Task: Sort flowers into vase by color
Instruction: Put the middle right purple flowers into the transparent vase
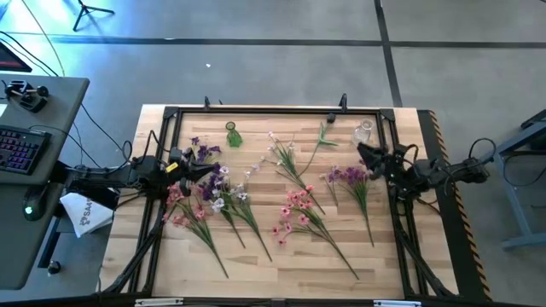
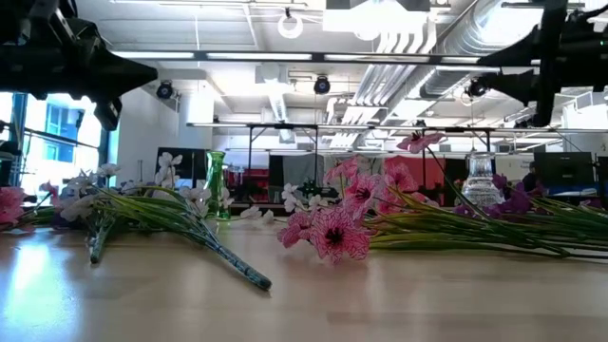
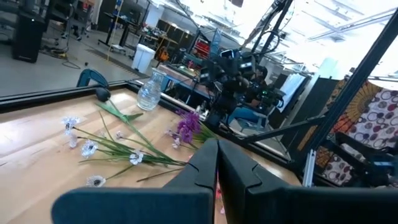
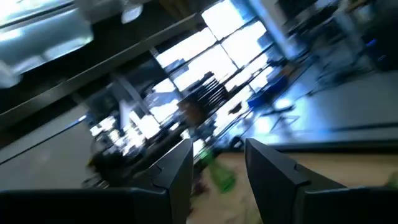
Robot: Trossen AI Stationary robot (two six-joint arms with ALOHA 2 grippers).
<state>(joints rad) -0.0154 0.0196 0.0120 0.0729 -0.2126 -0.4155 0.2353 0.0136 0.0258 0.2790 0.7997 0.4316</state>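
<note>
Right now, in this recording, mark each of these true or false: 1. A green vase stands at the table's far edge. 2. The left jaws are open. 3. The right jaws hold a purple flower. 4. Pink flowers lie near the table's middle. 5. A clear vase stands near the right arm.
1. True: the green vase stands upright at the far edge.
2. False: the left gripper has its jaws shut, empty.
3. False: the right gripper has its jaws apart with nothing between them.
4. True: the pink flowers lie there.
5. True: the clear vase stands beside that arm.
</note>
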